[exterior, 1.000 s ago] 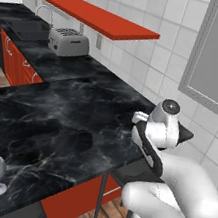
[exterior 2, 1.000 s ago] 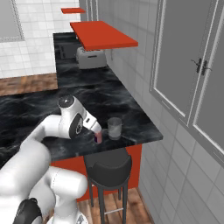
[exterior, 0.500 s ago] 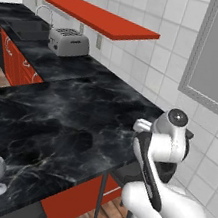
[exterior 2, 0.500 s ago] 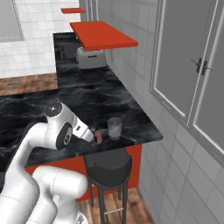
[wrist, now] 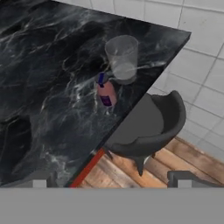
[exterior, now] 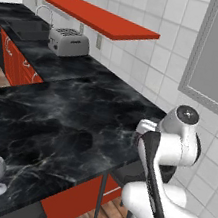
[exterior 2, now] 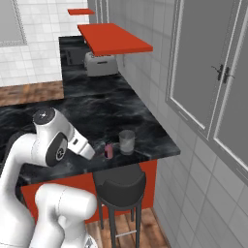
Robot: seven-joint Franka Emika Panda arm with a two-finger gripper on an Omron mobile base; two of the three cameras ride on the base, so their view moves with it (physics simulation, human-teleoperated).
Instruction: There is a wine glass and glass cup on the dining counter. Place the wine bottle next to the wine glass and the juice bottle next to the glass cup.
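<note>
Backing gripper away from juice bottle | fingers spread, empty | bottle beside glass cup

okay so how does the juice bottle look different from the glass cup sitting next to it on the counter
The juice bottle is purplish-pink and opaque with a dark cap; the glass cup is clear and see-through. The juice bottle narrows to a capped neck, while the glass cup is a straight-sided tumbler, open on top. The glass cup is wider than the juice bottle. Both stand upright, close together, near the edge of the dining counter.
</note>
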